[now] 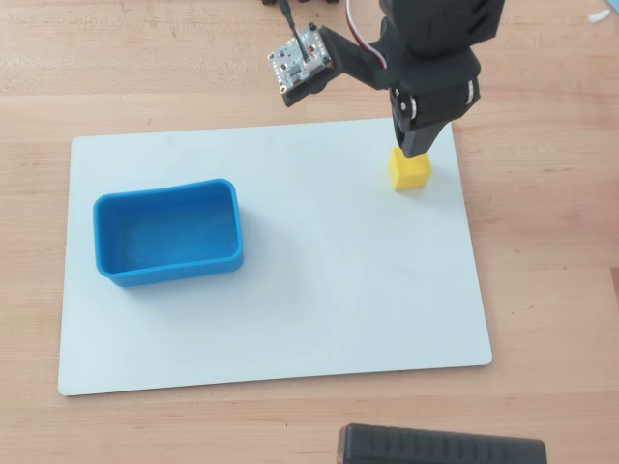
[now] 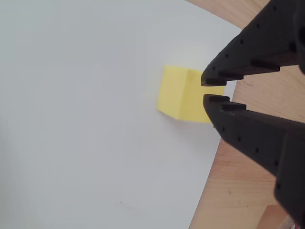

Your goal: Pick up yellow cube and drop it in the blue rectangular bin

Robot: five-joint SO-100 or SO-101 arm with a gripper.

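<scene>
Yellow cube (image 2: 183,99) sits directly below gripper (image 2: 206,89); jaws nearly closed, holding nothing; bin (image 1: 166,234) well apart, leftward in overhead view.

In the overhead view the hand (image 1: 418,147) covers the far edge of the yellow cube (image 1: 409,169). In the wrist view the fingertips (image 2: 213,78) hide the cube's right side, and whether they touch the cube is unclear.
</scene>
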